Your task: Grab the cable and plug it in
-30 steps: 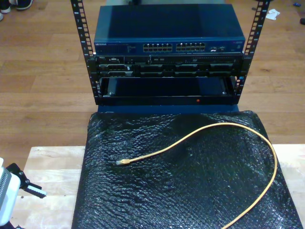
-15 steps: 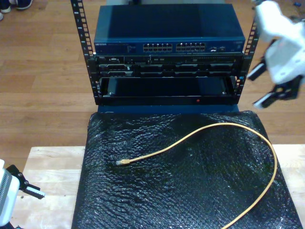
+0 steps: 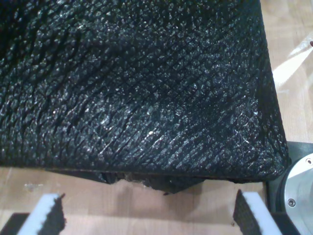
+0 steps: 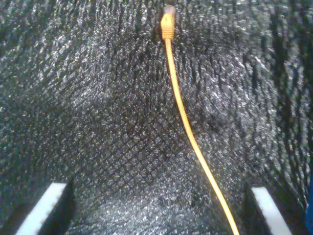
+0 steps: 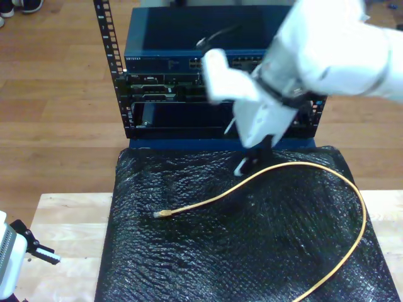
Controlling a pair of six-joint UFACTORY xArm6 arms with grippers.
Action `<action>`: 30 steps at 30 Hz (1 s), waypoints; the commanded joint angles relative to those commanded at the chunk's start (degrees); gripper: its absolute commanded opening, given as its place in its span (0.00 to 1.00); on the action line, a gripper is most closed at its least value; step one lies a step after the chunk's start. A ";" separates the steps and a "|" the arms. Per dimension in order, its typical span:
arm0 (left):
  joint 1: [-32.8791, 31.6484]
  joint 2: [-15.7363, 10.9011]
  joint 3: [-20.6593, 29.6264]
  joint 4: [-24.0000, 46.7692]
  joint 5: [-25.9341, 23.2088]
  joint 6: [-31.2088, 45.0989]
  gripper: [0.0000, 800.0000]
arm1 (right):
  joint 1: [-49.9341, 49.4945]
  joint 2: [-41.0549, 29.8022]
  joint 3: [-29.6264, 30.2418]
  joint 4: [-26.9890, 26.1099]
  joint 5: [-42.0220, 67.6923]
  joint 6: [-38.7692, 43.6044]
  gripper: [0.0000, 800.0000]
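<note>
The cable [image 5: 167, 212], thin and yellow-orange with a small plug at its tip, lies loose on the black mat [image 5: 189, 264], running between the spread, empty jaws of my second gripper [image 4: 159, 205] without touching them. My first gripper [image 3: 146, 215] hangs released over the mat's edge at the exterior view's near left. The exterior view also shows the cable's long curve toward its right and the rack [image 5: 164, 82] on the far side.

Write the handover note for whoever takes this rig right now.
My second hand: open, over the black mat, the cable running between its fingers, not gripped.
My first hand: open, empty, at the mat's edge over the wooden table.
The cable lies loose on the mat, its plug toward the exterior view's left.
The switch sits in the rack behind the mat.
Done: approach only.
Left: grab the cable, plug it in.
</note>
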 joint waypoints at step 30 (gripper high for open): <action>0.00 1.32 -0.18 0.00 0.09 0.00 1.00 | 14.24 20.40 -5.10 -21.54 -10.37 26.37 0.97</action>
